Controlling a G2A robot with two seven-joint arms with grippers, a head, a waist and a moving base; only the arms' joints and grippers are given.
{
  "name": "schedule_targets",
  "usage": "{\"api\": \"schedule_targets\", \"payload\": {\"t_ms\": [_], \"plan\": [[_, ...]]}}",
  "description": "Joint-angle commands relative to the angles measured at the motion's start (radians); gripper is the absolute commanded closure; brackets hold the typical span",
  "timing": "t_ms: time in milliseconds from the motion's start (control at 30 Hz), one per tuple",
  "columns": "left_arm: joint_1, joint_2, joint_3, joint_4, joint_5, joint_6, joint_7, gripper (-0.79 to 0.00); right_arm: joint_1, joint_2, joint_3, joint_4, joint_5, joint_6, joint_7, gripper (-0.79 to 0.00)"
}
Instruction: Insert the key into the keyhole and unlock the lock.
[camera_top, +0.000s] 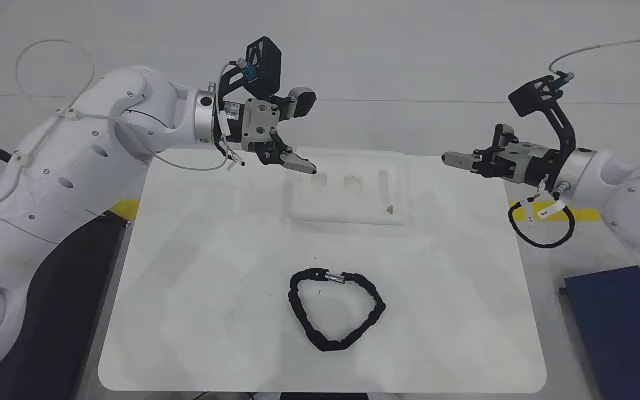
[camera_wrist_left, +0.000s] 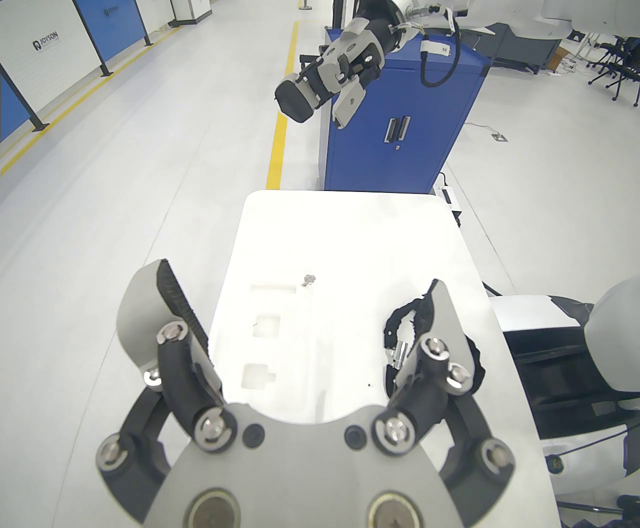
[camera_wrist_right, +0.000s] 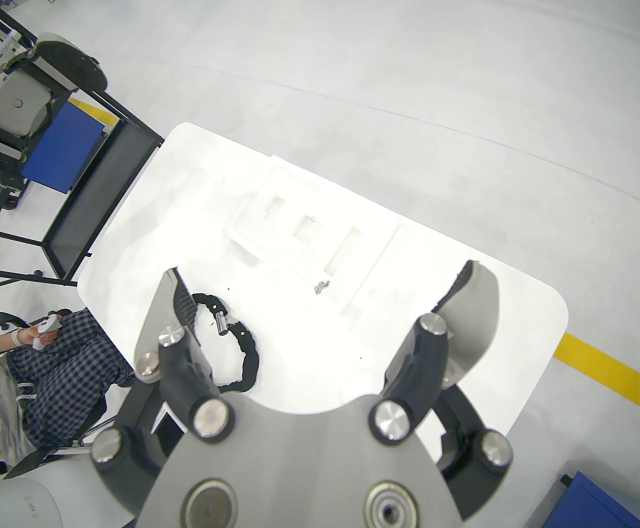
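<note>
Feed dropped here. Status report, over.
Left gripper and right gripper open, empty. Key on foam tray, chain lock on table. Nothing blocking either.

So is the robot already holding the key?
No, the key lies on the white tray; the left gripper and right gripper are open and empty.

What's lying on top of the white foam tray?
A small metal key lies on the foam tray near one end, outside its three cut-outs. Nothing covers the tray; whether the cut-outs hold anything is too pale to tell.
</note>
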Motion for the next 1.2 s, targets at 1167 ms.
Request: {"api": "schedule_targets", "payload": {"t_ms": [1167], "plan": [[0.0,0.0,0.0,0.0,0.0,0.0,0.0,-0.785,-0.026,-0.135,-0.192,-0.025,-0.125,0.304,0.129,-0.785]]}}
